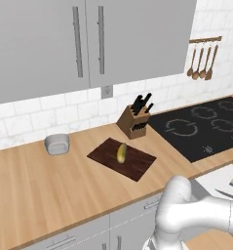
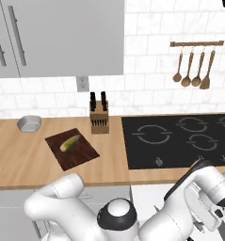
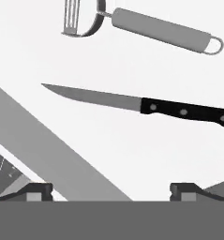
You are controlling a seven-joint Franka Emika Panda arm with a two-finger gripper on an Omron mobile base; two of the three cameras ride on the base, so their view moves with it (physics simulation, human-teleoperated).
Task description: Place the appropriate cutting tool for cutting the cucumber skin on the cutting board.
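The slim grey metal peeler (image 3: pixel 141 26) is lying on a white surface (image 3: pixel 132 150), just beside the long black-handled knife (image 3: pixel 141 105); its loop head is getting cut off at the top edge; the gripper (image 3: pixel 111 191) is hanging over the knife, its two dark fingertips (image 3: pixel 36 191) sitting wide apart, holding nothing; far from the knife, the small yellow-green cucumber (image 1: pixel 122 153) is resting on the flat dark brown wooden board (image 1: pixel 137 166), near the tan knife block (image 1: pixel 133 122).

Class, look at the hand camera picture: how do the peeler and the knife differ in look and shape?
The peeler has a plain grey handle ending in a small ring; the knife has a black handle with pale rivets. The peeler's head is a curved loop holding a slotted blade; the knife's blade is long, straight and pointed. Both lie flat on the same white surface, heads pointing the same way.
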